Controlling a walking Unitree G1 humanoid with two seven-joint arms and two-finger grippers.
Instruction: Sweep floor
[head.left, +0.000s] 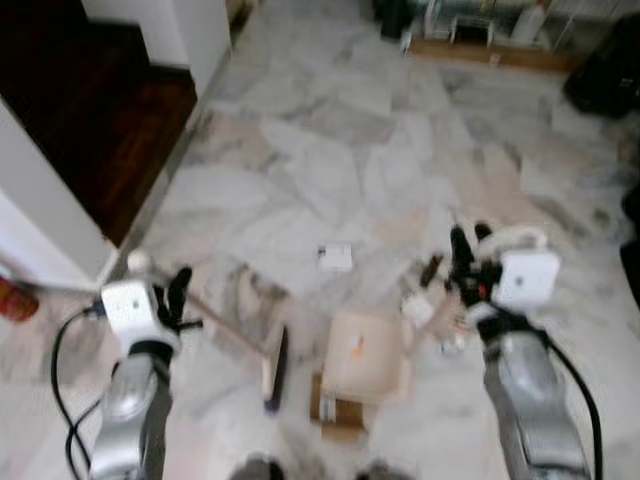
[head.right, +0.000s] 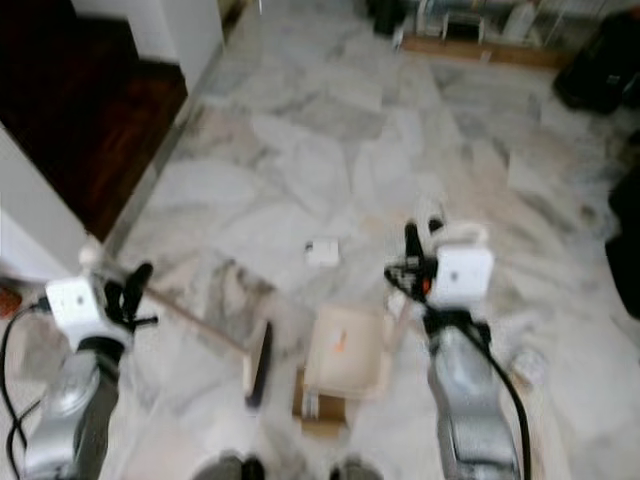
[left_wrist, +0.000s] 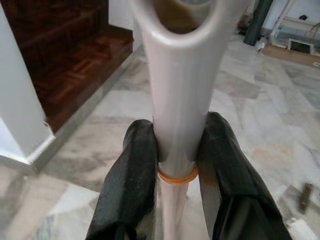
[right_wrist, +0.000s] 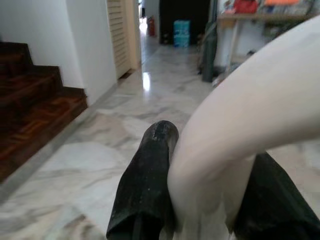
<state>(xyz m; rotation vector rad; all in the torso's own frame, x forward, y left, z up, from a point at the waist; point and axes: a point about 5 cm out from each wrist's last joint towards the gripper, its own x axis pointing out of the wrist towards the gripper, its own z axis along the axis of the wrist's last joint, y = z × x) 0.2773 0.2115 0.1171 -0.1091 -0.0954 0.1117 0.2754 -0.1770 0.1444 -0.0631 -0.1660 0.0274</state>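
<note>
Gripping broom (head.left: 240, 340); dustpan (head.left: 362, 356)

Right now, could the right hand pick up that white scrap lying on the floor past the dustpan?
Probably not. The right hand is shut on the dustpan handle, so it is not free, and the scrap lies apart from it, up the floor toward the robot's left.

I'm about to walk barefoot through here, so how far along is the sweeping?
Tools are picked up: the left claw is shut on the broom handle, the right claw on the dustpan handle. In hand: the broom head sits beside the dustpan on the marble floor. Left: a white scrap and small bits lie on the tiles, so it looks unfinished.
</note>
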